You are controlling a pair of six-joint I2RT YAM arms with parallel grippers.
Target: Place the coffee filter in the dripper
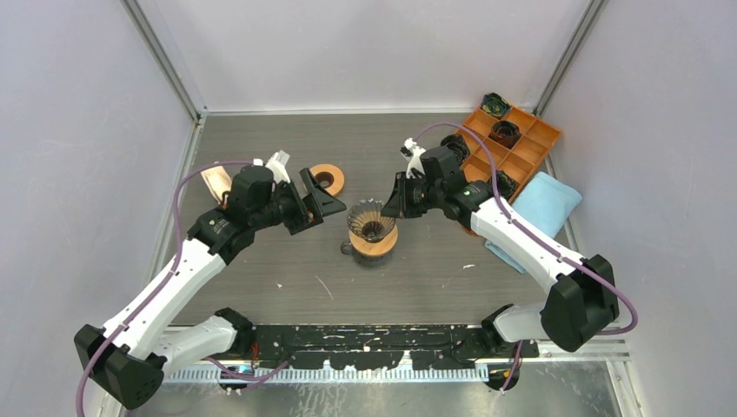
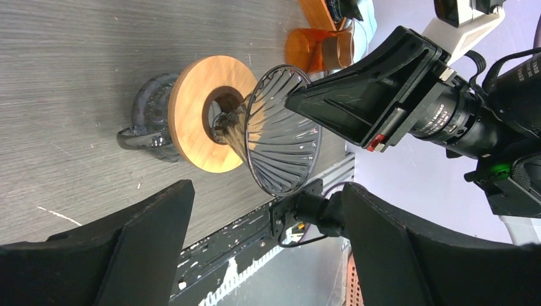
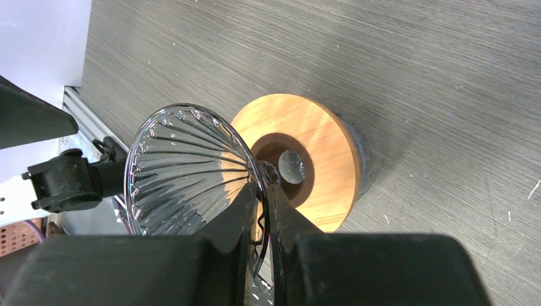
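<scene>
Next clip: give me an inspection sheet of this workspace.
Surface: dark wood-grain table.
Job's things: glass dripper upright mid-table, no filter inside; tan paper piece, probably the filter, behind the left arm.
Clutter: wooden ring; orange tray holding small dark parts; blue cloth.
Grippers: left gripper open and empty, beside the dripper; right gripper pinched on the dripper's rim.
Cables: a purple cable along each arm, no snag seen.
Surroundings: plain white walls, metal posts.
</scene>
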